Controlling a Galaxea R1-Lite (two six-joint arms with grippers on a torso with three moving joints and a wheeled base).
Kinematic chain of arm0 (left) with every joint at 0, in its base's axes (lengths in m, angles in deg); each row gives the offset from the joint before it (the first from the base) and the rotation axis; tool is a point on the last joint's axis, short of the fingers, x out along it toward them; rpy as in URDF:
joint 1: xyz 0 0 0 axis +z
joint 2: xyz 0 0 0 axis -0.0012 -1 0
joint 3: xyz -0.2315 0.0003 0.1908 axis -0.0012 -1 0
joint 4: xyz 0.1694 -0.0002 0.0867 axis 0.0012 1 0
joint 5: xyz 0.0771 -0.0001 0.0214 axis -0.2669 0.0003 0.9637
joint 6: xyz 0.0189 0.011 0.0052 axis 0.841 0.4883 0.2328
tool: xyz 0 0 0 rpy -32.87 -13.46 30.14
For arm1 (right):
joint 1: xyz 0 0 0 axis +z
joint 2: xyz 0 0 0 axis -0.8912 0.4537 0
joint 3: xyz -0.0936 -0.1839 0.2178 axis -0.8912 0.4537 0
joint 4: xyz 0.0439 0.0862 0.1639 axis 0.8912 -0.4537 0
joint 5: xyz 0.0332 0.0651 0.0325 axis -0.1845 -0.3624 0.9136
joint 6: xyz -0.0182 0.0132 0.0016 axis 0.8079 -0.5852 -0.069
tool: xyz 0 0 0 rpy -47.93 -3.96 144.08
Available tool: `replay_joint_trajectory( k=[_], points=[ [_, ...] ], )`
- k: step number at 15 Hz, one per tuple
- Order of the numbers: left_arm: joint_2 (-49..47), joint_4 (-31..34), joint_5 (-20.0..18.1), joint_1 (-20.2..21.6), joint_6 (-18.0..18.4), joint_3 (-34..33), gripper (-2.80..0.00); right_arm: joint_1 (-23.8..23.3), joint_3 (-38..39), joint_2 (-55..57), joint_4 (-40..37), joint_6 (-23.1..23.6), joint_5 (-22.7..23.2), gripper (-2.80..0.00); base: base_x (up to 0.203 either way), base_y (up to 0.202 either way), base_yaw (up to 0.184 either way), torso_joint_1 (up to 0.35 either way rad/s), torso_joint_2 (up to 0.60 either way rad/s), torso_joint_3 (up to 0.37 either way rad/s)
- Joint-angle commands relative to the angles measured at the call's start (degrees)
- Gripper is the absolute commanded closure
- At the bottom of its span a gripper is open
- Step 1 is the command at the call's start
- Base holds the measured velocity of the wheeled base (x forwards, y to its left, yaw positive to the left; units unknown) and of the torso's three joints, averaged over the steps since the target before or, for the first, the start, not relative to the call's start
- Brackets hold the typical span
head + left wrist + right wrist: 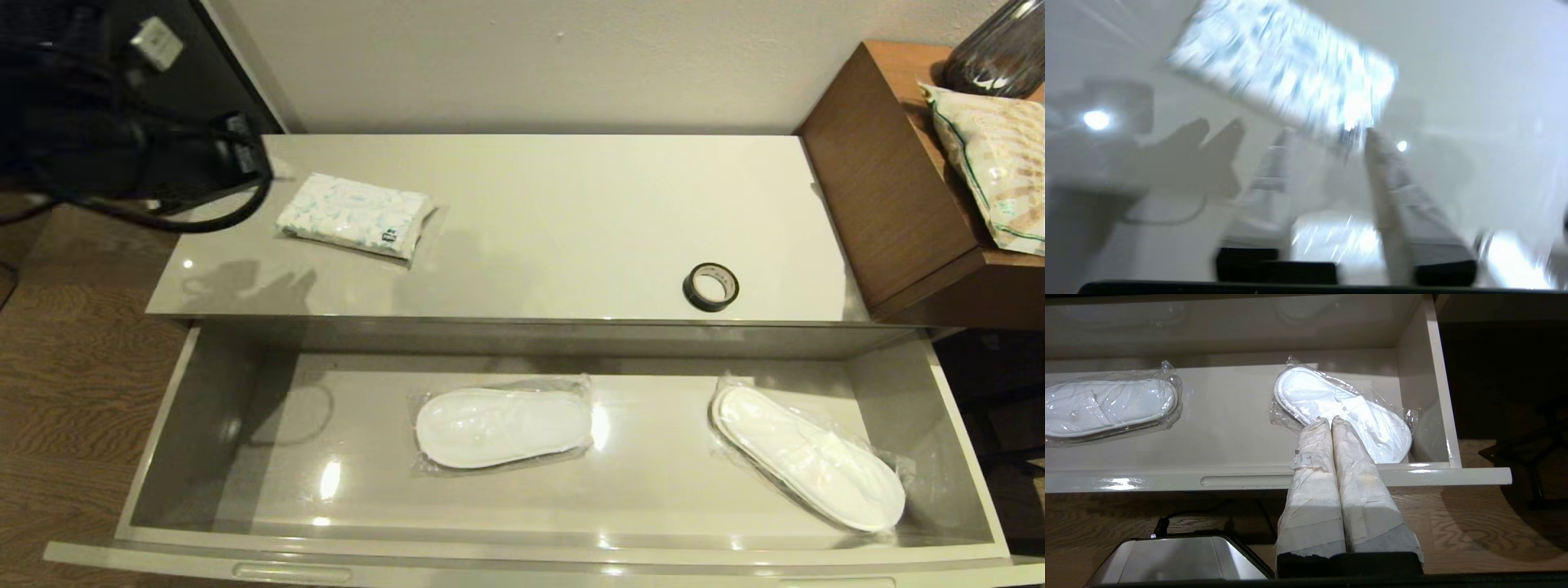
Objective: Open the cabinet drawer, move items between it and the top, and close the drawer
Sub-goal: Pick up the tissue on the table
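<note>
With the cabinet drawer (245,457) already open, my left gripper (1327,134), jaws partly spread and empty, faces the tissue pack (1286,69) just ahead; next I judge I must straddle and pinch it.

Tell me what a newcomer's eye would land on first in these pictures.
First the cabinet drawer, pulled wide open, with two plastic-wrapped white slippers inside: one at its middle, one toward its right end. Next, on the top, the white tissue pack lies at the left and the black tape roll near the front right edge. The left gripper points at the tissue pack with its fingers apart.
</note>
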Motion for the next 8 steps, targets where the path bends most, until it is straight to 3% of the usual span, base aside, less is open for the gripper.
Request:
replay_joint_trajectory(
  k=[1, 3, 5, 7, 8],
  points=[
    [-19.4, -1.1, 3.5, -2.3, -5.8, 11.8, -2.80, 0.0, 0.0, 0.1, 0.0, 0.0, 0.0, 0.00, 0.000, 0.000, 0.000, 0.000, 0.00, 0.000],
    [-24.4, -3.2, 9.4, -3.3, -13.9, 13.4, -2.80, 0.0, 0.0, 0.1, 0.0, 0.0, 0.0, 0.00, 0.000, 0.000, 0.000, 0.000, 0.00, 0.000],
    [-25.4, -2.6, 12.4, -3.4, -15.5, 13.8, -2.80, 0.0, 0.0, 0.1, 0.0, 0.0, 0.0, 0.00, 0.000, 0.000, 0.000, 0.000, 0.00, 0.000],
    [-27.0, -2.4, 21.1, -3.4, -15.6, 13.7, -2.80, 0.0, 0.0, 0.1, 0.0, 0.0, 0.0, 0.00, 0.000, 0.000, 0.000, 0.000, 0.00, 0.000],
    [-27.9, -2.5, 22.0, -3.4, -15.9, 13.7, -2.80, 0.0, 0.0, 0.1, 0.0, 0.0, 0.1, 0.00, 0.000, 0.000, 0.000, 0.000, 0.00, 0.000]
  ],
)
